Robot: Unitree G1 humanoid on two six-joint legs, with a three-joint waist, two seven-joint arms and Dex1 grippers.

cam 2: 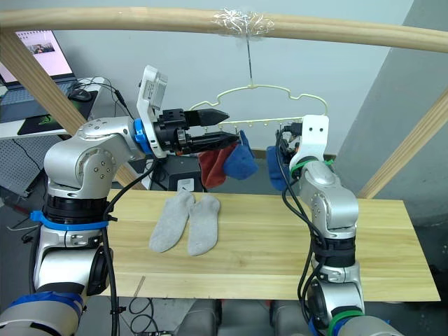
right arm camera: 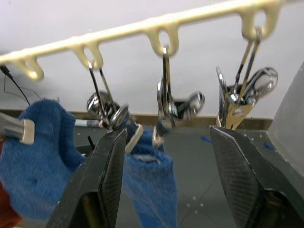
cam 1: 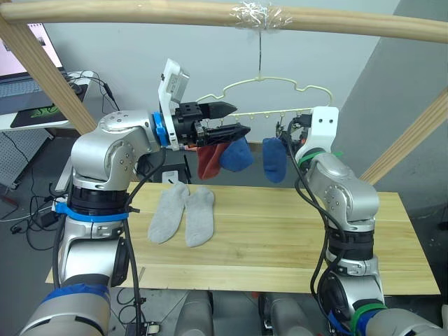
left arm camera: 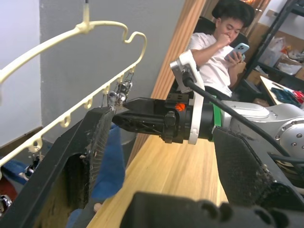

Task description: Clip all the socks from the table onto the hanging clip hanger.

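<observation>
The pale yellow-green clip hanger [cam 1: 266, 84] hangs by its hook from the wooden pole. Below its row of clips [right arm camera: 164, 107] hang a rust red sock [cam 1: 208, 162] and two blue socks [cam 1: 236, 154] [cam 1: 274, 159]. My left gripper [cam 1: 234, 120] is open at the hanger's left part, its lower finger just above the nearer blue sock; whether a clip holds that sock is hidden. My right gripper [right arm camera: 168, 133] is open, its fingers on either side of the clips above the other blue sock [right arm camera: 152, 175]. Two light grey socks [cam 1: 168, 210] [cam 1: 199, 215] lie side by side on the table [cam 1: 280, 238].
The thick wooden pole [cam 1: 140, 10] runs across the top, with slanted wooden braces [cam 1: 42, 70] [cam 1: 413, 133] at both sides. A white desk with a laptop [cam 1: 21, 63] stands at the back left. A seated person [left arm camera: 213, 52] holds a phone beyond the table.
</observation>
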